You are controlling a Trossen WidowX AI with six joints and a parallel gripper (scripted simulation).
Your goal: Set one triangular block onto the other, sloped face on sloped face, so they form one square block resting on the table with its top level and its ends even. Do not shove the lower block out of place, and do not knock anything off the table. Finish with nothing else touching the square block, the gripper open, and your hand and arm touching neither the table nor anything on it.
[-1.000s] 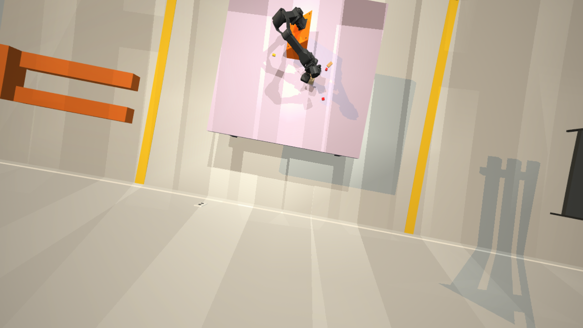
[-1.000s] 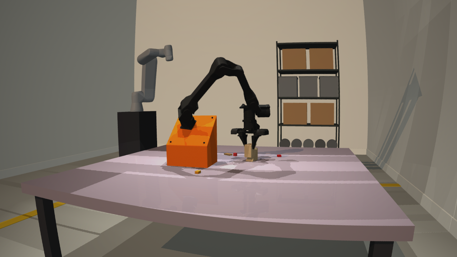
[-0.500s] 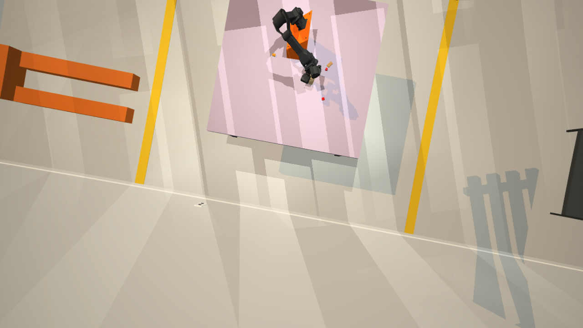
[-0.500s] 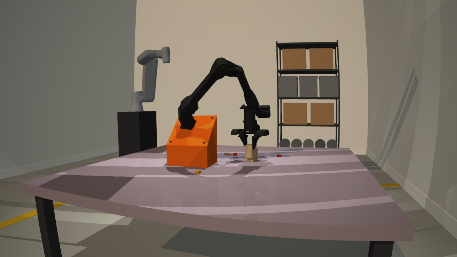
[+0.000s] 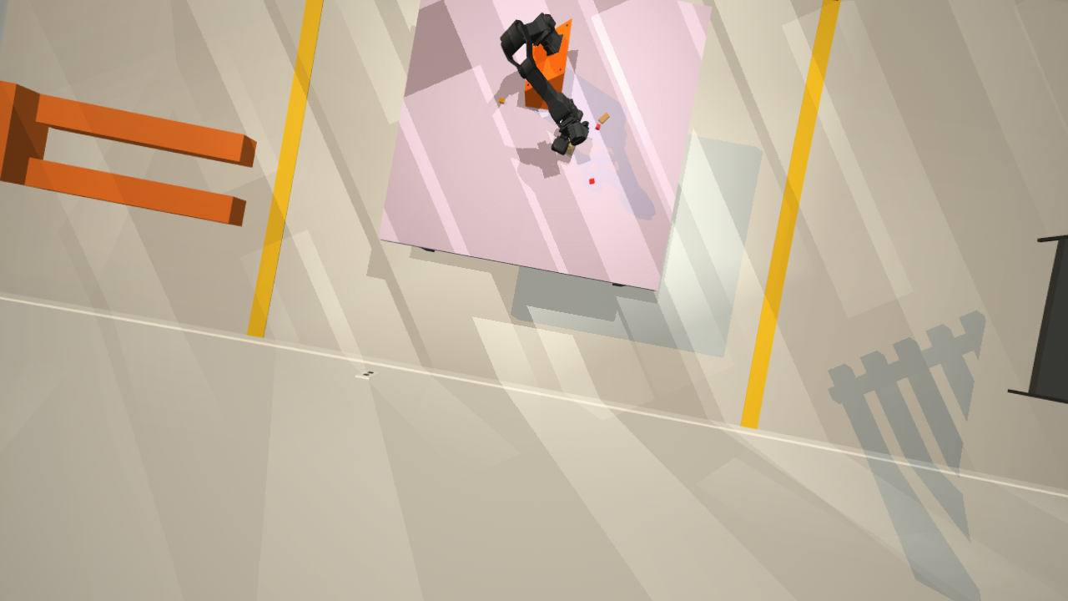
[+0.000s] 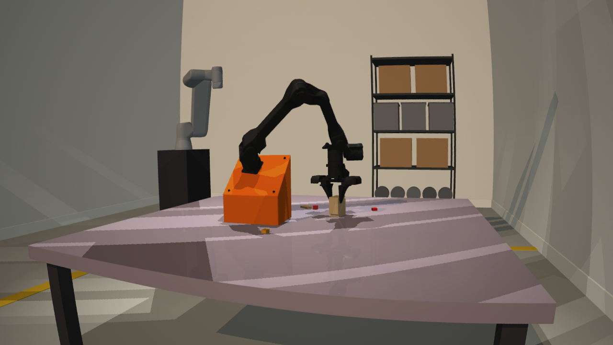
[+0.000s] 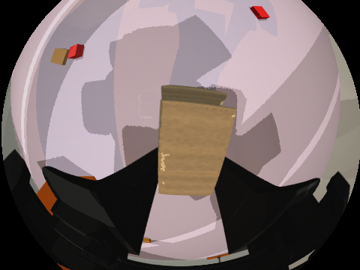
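Observation:
My gripper (image 6: 335, 199) (image 7: 187, 155) points down and is shut on the upper triangular block (image 7: 195, 135), a wooden block whose flat top faces the wrist camera. The lower triangular block (image 7: 191, 94) is mostly hidden under it; a darker strip sticks out past the held block's far edge in the wrist view. In the exterior view the two blocks look nearly nested into one upright shape on the table (image 6: 385, 266) (image 5: 462, 186). Whether the sloped faces touch fully cannot be told. In the top view the arm covers most of both blocks.
A red block (image 5: 597, 127) (image 6: 314, 207) (image 7: 76, 51) lies by a flat wooden piece (image 5: 604, 118) (image 6: 305, 207) (image 7: 59, 56). Another red block (image 5: 591, 180) (image 6: 374, 209) (image 7: 259, 12) lies apart. A small orange block (image 5: 501, 100) (image 6: 265, 230) (image 7: 147, 240) lies near the orange base (image 6: 253, 210).

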